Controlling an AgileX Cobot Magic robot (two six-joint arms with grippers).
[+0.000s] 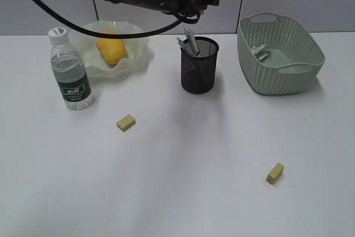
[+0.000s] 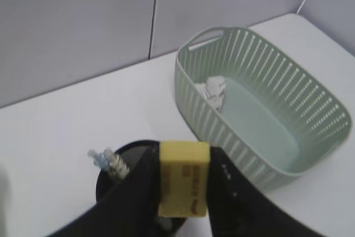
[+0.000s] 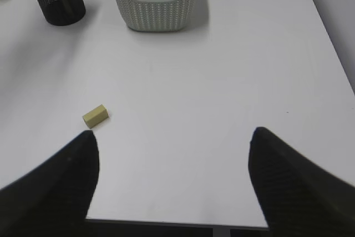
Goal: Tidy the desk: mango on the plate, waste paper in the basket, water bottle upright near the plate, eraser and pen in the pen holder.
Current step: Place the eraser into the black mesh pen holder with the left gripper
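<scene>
Where readable, eraser (image 2: 183,177) print blurred, bottle label (image 1: 76,91) illegible.

Left arm: reaches in from the upper left of the exterior view, stretched across toward the middle, dark, with a black cable looping beneath it.
Left tool (image 2: 183,190): raised above the tabletop, pointing forward and slightly down, its two black fingers (image 2: 136,192) closed on a yellow eraser (image 2: 184,177) pinched between them.
Right arm: not seen in the exterior view.
Right tool (image 3: 172,176): spread wide, both dark fingers (image 3: 61,176) apart at the bottom of its wrist view, nothing between them, held above the tabletop.
</scene>
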